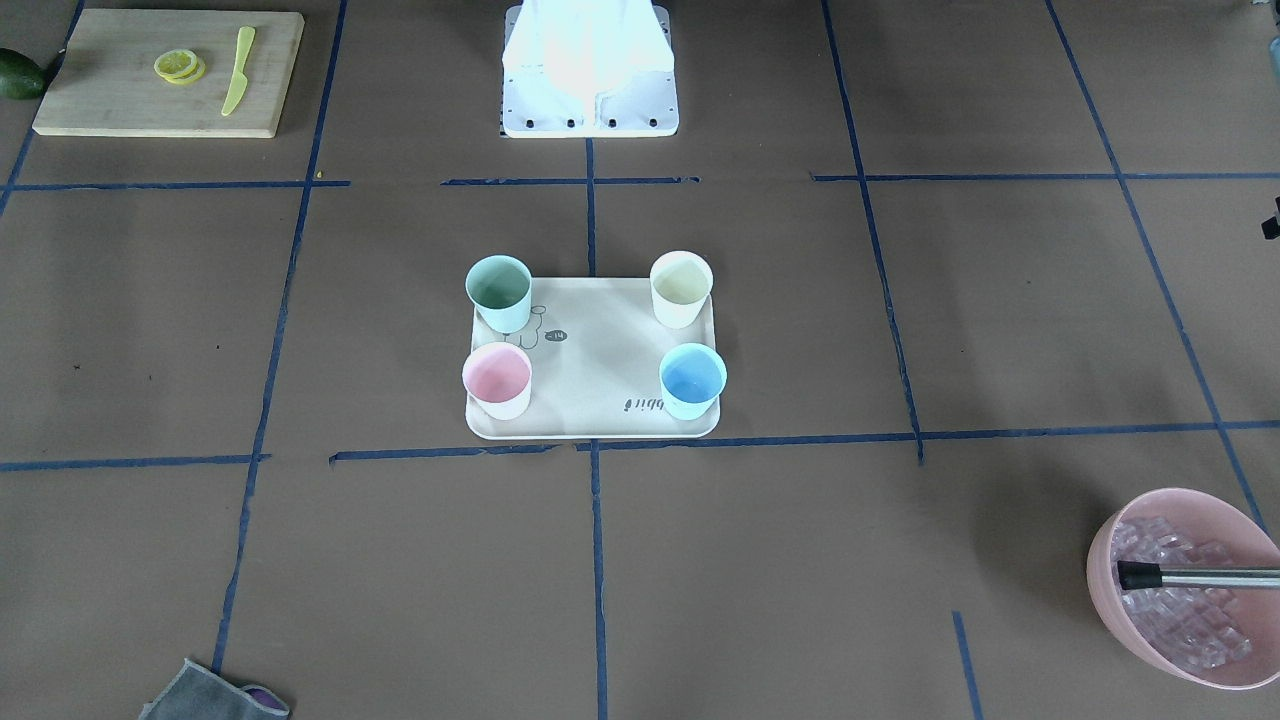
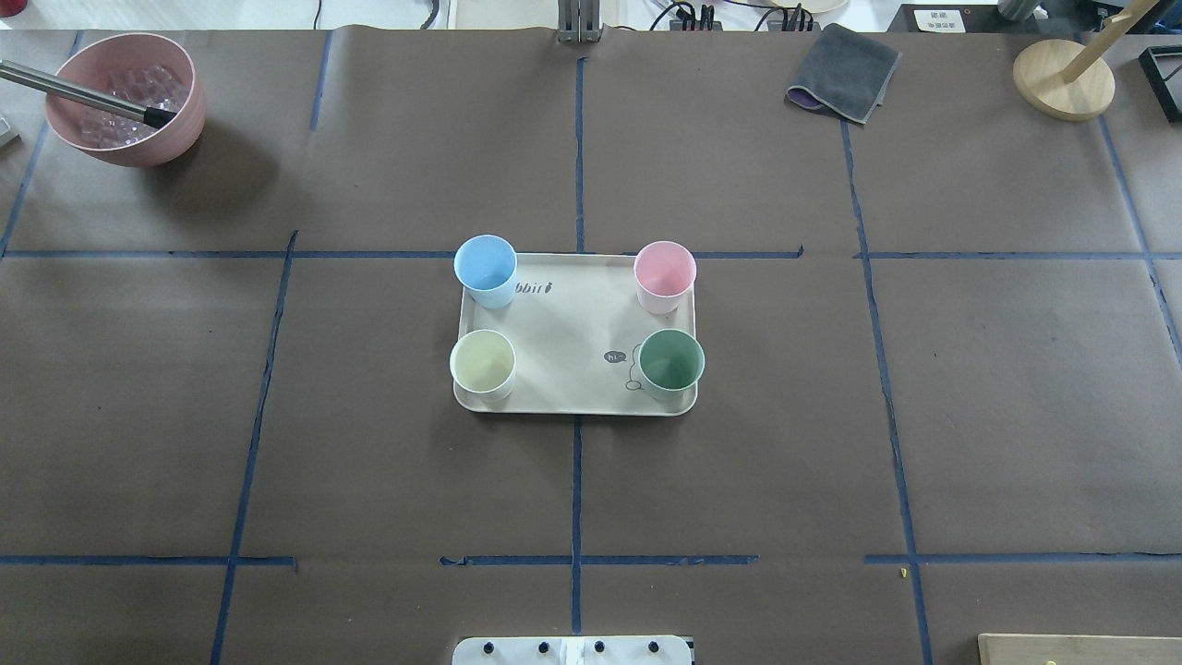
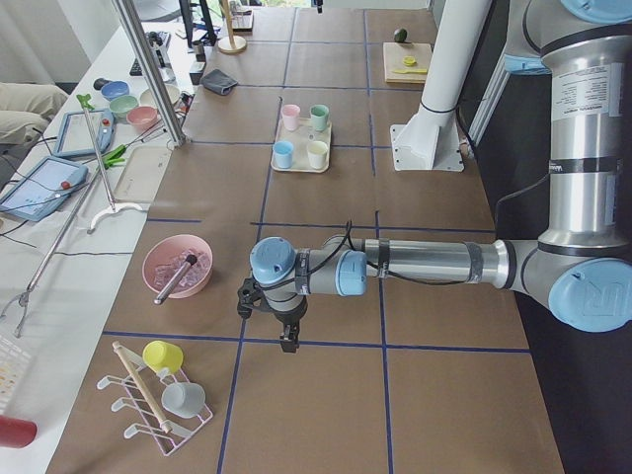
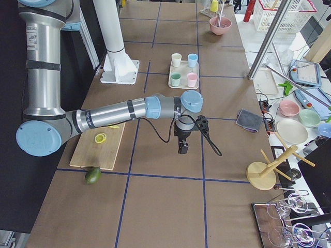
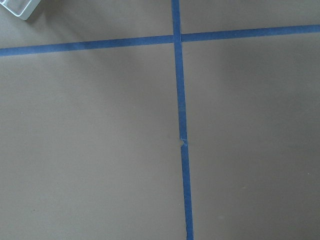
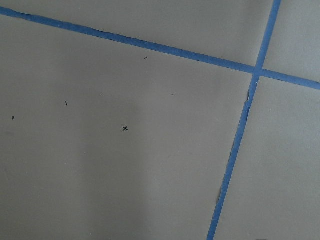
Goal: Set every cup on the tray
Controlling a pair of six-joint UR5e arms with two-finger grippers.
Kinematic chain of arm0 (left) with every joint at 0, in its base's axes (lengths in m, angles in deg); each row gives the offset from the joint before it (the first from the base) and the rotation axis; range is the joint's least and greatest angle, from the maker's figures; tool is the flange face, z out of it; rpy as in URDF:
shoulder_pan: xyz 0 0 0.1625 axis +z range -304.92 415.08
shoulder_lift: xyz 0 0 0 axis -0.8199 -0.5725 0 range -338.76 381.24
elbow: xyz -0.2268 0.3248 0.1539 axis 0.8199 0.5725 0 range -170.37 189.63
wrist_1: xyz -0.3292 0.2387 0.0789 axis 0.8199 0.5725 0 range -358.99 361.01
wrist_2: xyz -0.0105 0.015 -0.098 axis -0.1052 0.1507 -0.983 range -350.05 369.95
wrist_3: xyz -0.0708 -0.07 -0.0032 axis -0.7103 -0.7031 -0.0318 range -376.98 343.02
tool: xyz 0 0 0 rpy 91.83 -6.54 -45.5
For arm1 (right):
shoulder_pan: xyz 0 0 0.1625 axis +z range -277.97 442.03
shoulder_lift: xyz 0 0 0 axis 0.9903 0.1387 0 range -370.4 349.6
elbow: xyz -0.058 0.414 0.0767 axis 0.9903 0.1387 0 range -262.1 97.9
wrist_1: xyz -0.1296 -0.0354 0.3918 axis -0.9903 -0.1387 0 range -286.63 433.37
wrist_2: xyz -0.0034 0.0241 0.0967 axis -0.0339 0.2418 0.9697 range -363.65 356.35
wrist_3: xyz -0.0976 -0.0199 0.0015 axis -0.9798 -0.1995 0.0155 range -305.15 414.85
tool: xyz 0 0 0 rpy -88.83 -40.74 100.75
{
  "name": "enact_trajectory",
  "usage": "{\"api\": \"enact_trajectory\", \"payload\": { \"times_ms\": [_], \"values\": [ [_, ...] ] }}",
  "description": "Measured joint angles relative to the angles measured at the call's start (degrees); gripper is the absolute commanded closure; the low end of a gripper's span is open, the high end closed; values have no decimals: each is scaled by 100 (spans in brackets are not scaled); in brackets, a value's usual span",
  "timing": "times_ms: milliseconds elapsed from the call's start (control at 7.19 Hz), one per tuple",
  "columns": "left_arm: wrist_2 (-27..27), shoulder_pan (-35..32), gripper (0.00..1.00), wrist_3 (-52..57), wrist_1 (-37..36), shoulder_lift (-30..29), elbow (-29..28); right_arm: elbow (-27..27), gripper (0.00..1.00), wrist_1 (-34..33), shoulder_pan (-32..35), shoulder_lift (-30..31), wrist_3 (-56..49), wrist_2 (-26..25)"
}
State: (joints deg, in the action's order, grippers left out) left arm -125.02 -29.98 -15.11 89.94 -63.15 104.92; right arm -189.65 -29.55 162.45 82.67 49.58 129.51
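Sitting upright at the four corners of the tray (image 2: 572,342) are all four cups. The blue cup (image 2: 485,268) is in the far corner on the robot's left, beside the script. The pink cup (image 2: 664,274) is in the far corner on its right. The cream cup (image 2: 482,364) is in the near left corner. The green cup (image 2: 671,363) is in the near right corner, covering part of the bear drawing. The cups stand well apart from one another, and the tray lies in the middle of the table (image 2: 369,416).

Both arms are stretched low towards the table's two ends, well away from the tray. The left gripper (image 3: 287,339) points down over bare brown paper near the pink bowl (image 2: 175,129), holding nothing that I can see. Whether its fingers are spread or closed, I cannot tell. The right gripper (image 4: 182,147) points down just beside the cutting board (image 1: 120,100), and its state I cannot tell either.

The bowl, full of clear cubes with a metal handle (image 2: 74,90) lying in it, sits at the table's far left corner. A grey cloth (image 2: 845,72) lies along the far edge. Lemon slices (image 1: 180,66) and a yellow-green knife (image 1: 238,70) lie on the board.
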Motion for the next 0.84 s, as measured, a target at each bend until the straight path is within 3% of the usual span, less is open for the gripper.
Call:
{"api": "enact_trajectory", "payload": {
  "times_ms": [418,835],
  "values": [
    [0,6,0,6,55,-13,32,30,0,0,27,128,-30,0],
    [-3,-1,0,14,63,-17,118,48,0,0,562,562,-110,-2]
  ]
}}
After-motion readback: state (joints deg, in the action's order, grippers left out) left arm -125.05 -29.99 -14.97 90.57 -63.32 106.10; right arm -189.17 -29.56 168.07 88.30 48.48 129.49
